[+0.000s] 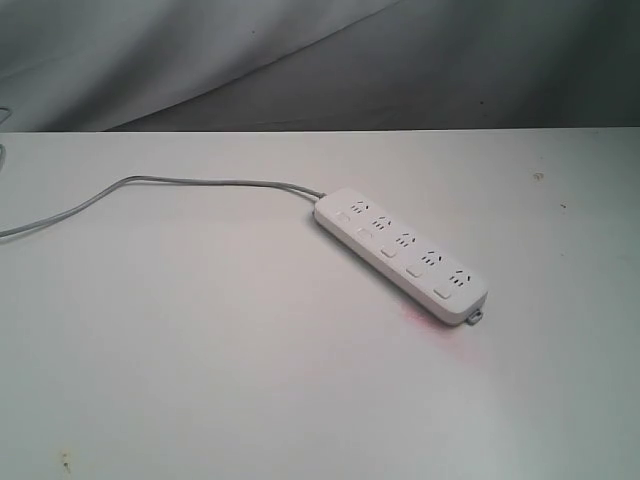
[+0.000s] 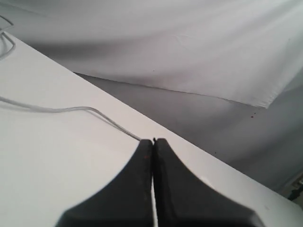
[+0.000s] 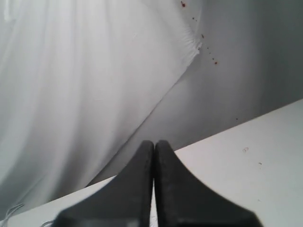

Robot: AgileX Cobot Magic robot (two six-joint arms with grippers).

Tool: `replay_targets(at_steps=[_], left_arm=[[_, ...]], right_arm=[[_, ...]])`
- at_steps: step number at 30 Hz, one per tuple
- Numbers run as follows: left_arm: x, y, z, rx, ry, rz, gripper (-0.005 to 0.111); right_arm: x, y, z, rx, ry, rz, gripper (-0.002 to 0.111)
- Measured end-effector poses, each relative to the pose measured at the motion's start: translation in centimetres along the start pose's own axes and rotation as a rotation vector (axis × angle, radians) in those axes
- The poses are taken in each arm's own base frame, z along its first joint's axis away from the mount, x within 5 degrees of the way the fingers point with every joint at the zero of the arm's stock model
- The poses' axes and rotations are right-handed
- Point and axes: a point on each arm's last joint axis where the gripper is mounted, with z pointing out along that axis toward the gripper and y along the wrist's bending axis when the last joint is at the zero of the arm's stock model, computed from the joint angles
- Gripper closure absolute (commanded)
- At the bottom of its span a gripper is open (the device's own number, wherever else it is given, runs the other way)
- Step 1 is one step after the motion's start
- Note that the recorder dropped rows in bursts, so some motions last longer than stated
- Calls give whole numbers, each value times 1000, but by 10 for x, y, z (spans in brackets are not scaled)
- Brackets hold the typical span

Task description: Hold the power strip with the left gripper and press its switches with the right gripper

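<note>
The white power strip lies flat on the white table, slanting from mid-table toward the near right, its mounting tab at the near end. Its small switches run in a row along the near long edge. Neither arm shows in the exterior view. In the left wrist view the left gripper is shut, black fingers pressed together with nothing between them, above the table with the grey cable ahead of it. The right gripper is also shut and empty, facing the backdrop; the strip is mostly hidden behind the left gripper in the left wrist view.
The grey cable curves from the strip's far end across the table and off the left edge. A white cloth backdrop hangs behind the table's far edge. A faint reddish glow lies on the table beside the strip's near end.
</note>
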Motion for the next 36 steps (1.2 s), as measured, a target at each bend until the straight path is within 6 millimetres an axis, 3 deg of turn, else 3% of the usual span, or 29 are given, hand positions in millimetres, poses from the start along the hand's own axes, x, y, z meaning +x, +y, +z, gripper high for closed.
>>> replay_targets(at_steps=[8,12,18,22,25,32,36], left_arm=[[-64,-52,29,-8,131,227,107],[-89,-77,58,27,240,341,107],[-104,-103,112,152,406,418,107],[-102,-109,156,201,525,445,107],[-94,-113,188,227,585,483,107],[-62,-125,255,264,682,556,107],[-33,-130,293,272,714,570,107]], right_arm=[[-60,34,25,25,142,-114,108],[-87,50,53,17,237,-206,108],[-107,73,100,-50,399,-334,108],[-103,79,134,-70,509,-390,108],[-89,74,160,-57,594,-407,108],[-48,57,201,-31,777,-408,108],[-23,47,220,-22,869,-398,108]])
